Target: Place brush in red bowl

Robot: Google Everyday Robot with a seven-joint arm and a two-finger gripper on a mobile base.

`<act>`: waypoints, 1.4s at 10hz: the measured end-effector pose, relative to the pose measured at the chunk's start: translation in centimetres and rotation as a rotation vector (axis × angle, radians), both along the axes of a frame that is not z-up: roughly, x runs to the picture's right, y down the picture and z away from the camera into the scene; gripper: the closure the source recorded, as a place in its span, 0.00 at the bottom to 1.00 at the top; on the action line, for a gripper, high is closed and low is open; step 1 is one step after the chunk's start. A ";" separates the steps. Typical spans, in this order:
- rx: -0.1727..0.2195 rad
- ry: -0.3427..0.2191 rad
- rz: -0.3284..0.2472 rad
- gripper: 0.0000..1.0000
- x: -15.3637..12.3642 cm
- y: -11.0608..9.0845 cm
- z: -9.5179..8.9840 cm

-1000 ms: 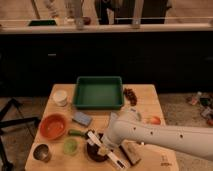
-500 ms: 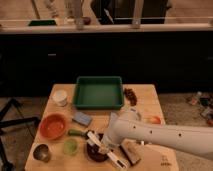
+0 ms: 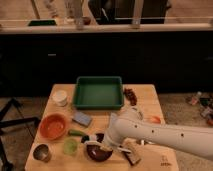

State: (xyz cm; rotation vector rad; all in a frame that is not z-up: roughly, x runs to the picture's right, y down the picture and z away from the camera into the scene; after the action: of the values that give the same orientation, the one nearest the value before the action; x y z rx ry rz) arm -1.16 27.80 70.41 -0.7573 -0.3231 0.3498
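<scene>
The desk (image 3: 147, 107) is pale wood, smooth and matt. The green tray (image 3: 99, 92) looks like matt plastic. The red bowl (image 3: 53, 126) at the near left has a plain, dull finish, while the dark brown bowl (image 3: 98, 151) is glossy. The small cup (image 3: 41, 152) at the near left corner looks like dull metal. The arm (image 3: 165, 137) is smooth white plastic. Its end effector (image 3: 107, 146) sits at the brown bowl's right edge, beside the smooth white handle of the brush (image 3: 93, 143).

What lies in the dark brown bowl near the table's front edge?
The brush lies across the dark brown bowl, the gripper shut on its right end. The arm covers the bowl's right side; what lies there is hidden.
</scene>
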 end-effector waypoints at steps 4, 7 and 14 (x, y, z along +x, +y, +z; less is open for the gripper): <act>0.051 -0.010 -0.038 0.98 -0.6 -2.8 -2.6; 0.104 -0.021 -0.084 0.98 -1.8 -5.4 -4.5; 0.181 -0.089 -0.158 0.98 -6.6 -7.8 -5.7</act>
State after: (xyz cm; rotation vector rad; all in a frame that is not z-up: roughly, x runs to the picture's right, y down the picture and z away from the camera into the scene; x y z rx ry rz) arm -7.76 20.03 64.75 -0.6168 -0.3706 0.1354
